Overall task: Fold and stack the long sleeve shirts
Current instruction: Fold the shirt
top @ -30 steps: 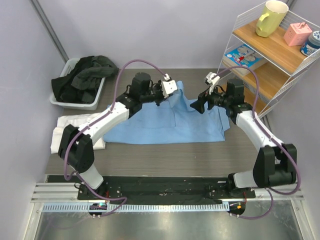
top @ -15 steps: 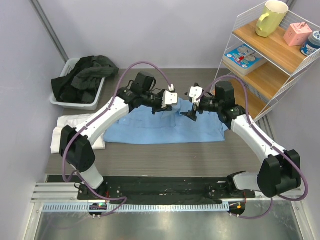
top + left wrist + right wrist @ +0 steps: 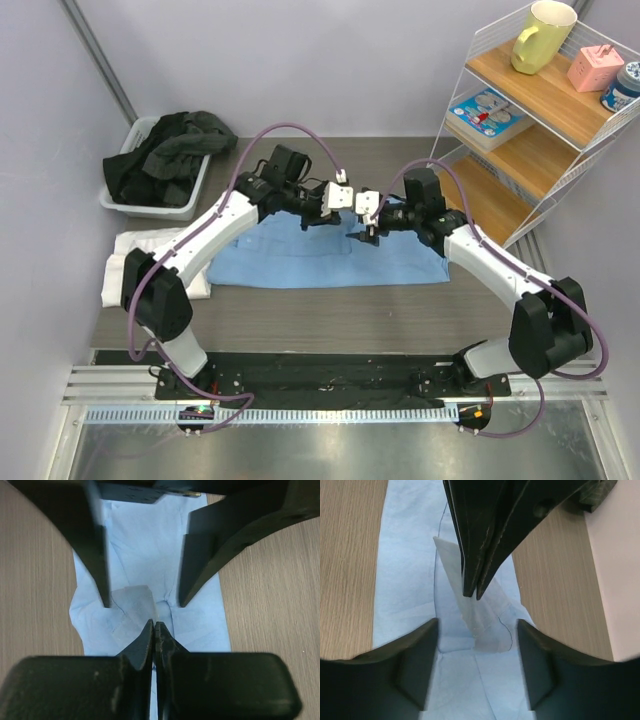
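The light blue shirt [image 3: 300,262] lies mostly flat as a wide band on the table; it also shows in the left wrist view [image 3: 150,545] and the right wrist view [image 3: 410,580]. My left gripper [image 3: 322,215] is shut just above its middle, with a raised bit of the cloth between the jaws [image 3: 155,626]. My right gripper [image 3: 358,232] faces it, open and empty, its fingers [image 3: 415,665] straddling a pale patch of cloth [image 3: 482,622] under the left gripper's tips [image 3: 472,594]. The white shirt [image 3: 135,262] lies folded at the left, partly under my left arm.
A grey bin [image 3: 128,205] of dark clothes stands at the back left. A wire shelf [image 3: 520,150] with a yellow mug, a pink box and a book stands at the right. Bare wooden table [image 3: 330,310] runs along the near side.
Both grippers have moved together over the shirt's middle, the right one going left. The shirt's raised part is still held up by my left gripper.
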### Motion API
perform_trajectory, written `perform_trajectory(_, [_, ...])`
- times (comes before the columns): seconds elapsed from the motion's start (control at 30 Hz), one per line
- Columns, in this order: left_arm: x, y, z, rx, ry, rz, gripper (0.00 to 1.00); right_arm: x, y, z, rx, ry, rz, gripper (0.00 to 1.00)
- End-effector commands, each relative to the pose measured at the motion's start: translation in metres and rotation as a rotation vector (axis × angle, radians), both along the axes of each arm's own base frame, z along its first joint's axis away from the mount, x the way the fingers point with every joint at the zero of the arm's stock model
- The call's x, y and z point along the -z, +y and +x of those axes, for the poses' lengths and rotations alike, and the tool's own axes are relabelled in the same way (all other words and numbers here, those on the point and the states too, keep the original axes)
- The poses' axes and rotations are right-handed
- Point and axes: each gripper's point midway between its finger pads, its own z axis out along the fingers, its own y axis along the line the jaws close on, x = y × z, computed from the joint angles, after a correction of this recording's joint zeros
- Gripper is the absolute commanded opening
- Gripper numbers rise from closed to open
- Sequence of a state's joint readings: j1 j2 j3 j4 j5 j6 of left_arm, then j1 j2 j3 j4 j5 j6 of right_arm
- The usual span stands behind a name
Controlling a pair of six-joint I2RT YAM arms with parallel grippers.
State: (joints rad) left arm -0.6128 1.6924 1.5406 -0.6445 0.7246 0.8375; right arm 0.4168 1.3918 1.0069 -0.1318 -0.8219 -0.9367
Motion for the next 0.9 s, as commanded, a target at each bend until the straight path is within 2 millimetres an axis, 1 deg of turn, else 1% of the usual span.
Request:
perform_trajectory(0.0, [-0.020,-0.009,-0.006,0.024,-0.004,-0.043,0.00,-0.006,0.015,0.013,0.011,-0.078,0.008,0.58])
perform_trajectory(0.03, [-0.021,-0.008,-0.006,0.021,-0.003,-0.047,0.00,-0.007,0.016,0.015,0.019,-0.088,0.014,0.53])
perform_trajectory(0.07, [-0.027,-0.008,-0.007,0.019,-0.008,-0.065,0.00,-0.005,0.016,0.016,0.024,-0.080,0.013,0.42])
perform_trajectory(0.1, [-0.030,-0.007,-0.005,0.003,-0.006,-0.080,0.00,-0.006,0.017,0.017,0.025,-0.076,0.016,0.35])
perform_trajectory(0.13, [-0.032,-0.006,-0.004,-0.031,0.024,-0.093,0.00,-0.007,0.018,0.017,0.028,-0.063,0.021,0.26])
perform_trajectory(0.17, [-0.028,0.000,0.001,-0.070,0.036,-0.094,0.01,-0.014,0.019,0.021,0.035,-0.082,0.040,0.05])
perform_trajectory(0.2, [-0.038,0.001,0.009,-0.104,0.014,-0.133,0.06,-0.017,0.019,0.021,0.046,-0.080,0.054,0.01])
perform_trajectory(0.23, [-0.042,0.004,0.011,-0.165,0.073,-0.160,0.17,-0.023,0.019,0.025,0.071,-0.091,0.071,0.01])
perform_trajectory(0.27, [-0.047,0.016,0.022,-0.214,0.083,-0.184,0.23,-0.025,0.017,0.026,0.085,-0.088,0.078,0.01])
perform_trajectory(0.3, [-0.051,0.022,0.025,-0.244,0.091,-0.214,0.32,-0.026,0.015,0.027,0.098,-0.083,0.084,0.01])
perform_trajectory(0.33, [-0.053,0.029,0.029,-0.279,0.104,-0.228,0.58,-0.033,0.014,0.029,0.111,-0.095,0.103,0.01])
perform_trajectory(0.37, [-0.053,0.038,0.035,-0.329,0.126,-0.235,0.66,-0.035,0.012,0.030,0.137,-0.065,0.127,0.01])
perform_trajectory(0.4, [-0.047,0.044,0.037,-0.354,0.131,-0.223,0.68,-0.035,0.009,0.031,0.151,-0.058,0.139,0.01])
perform_trajectory(0.43, [-0.047,0.047,0.035,-0.358,0.129,-0.222,0.76,-0.044,0.008,0.033,0.160,-0.073,0.169,0.01])
perform_trajectory(0.5, [-0.041,0.051,0.034,-0.361,0.113,-0.208,0.81,-0.046,0.007,0.034,0.185,-0.039,0.205,0.01])
perform_trajectory(0.63, [-0.049,0.048,0.042,-0.372,0.093,-0.237,0.83,-0.054,0.009,0.035,0.200,-0.014,0.240,0.01])
perform_trajectory(0.7, [-0.049,0.044,0.043,-0.356,0.104,-0.243,0.83,-0.059,0.009,0.036,0.210,-0.003,0.260,0.01])
perform_trajectory(0.87, [-0.052,0.031,0.031,-0.266,0.113,-0.260,0.85,-0.069,0.009,0.035,0.212,0.008,0.285,0.01])
